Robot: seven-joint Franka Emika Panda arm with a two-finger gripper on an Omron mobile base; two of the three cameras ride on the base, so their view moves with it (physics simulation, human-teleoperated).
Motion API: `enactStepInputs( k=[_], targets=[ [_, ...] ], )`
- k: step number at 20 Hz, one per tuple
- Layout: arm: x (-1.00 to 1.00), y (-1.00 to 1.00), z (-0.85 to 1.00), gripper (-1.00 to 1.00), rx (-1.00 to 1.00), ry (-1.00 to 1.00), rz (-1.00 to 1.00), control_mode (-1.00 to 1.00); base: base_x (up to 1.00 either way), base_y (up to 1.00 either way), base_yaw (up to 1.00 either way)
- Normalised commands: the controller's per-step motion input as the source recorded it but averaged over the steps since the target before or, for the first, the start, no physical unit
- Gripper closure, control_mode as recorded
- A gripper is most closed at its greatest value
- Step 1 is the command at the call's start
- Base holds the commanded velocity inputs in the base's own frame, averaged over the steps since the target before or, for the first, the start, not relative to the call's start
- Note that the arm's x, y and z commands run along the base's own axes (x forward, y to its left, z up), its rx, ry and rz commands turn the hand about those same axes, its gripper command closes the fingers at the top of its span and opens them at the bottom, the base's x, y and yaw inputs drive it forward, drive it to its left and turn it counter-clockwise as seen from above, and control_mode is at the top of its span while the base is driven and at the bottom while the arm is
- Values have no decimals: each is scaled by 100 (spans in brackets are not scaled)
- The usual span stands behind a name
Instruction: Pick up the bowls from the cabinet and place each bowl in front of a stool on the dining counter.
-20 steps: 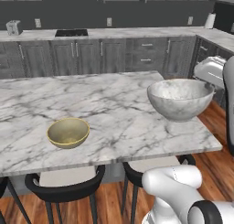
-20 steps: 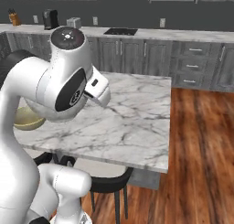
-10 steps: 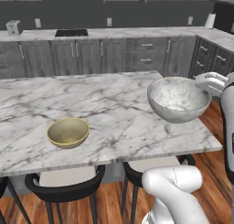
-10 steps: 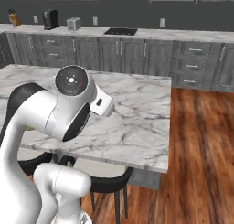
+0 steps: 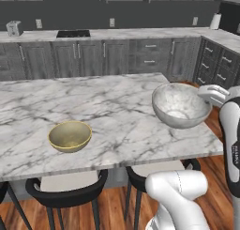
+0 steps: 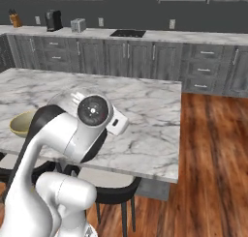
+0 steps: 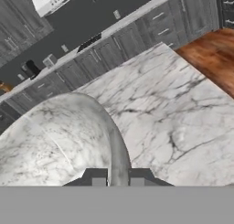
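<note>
The dining counter [image 5: 108, 107] is a rectangular white marble slab with grey veins (viewed from its near long edge). A mustard-yellow bowl [image 5: 70, 135] stands upright directly on the slab, near the front edge, toward its left.

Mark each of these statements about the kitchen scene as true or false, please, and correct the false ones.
1. The yellow bowl sits on the dining counter. True.
2. The gripper is open and holds nothing. False: it is shut on the rim of the marbled bowl.
3. The marbled bowl is near the right end of the dining counter in the left base view. True.
4. The yellow bowl is stacked inside the marbled bowl. False: the two are apart, the yellow one towards the left.
5. A stool stands at the counter's near edge below the yellow bowl. True.
6. The floor is tiled in white. False: the floor is reddish-brown wood.
</note>
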Motion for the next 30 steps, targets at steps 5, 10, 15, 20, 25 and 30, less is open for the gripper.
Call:
enactStepInputs(
  k=[5,10,15,20,25,30],
  targets=[
    [34,-16,-25,100,10,4,0,-100,0,0,0],
    [33,-6,-38,100,7,11,1,-100,0,0,0],
    [15,0,-24,100,1,2,0,-100,0,0,0],
    [5,0,-22,100,-3,0,-1,-100,0,0,0],
    [10,0,-18,100,-9,0,-7,-100,0,0,0],
    [22,0,-22,100,-14,5,-12,-100,0,0,0]
  ],
)
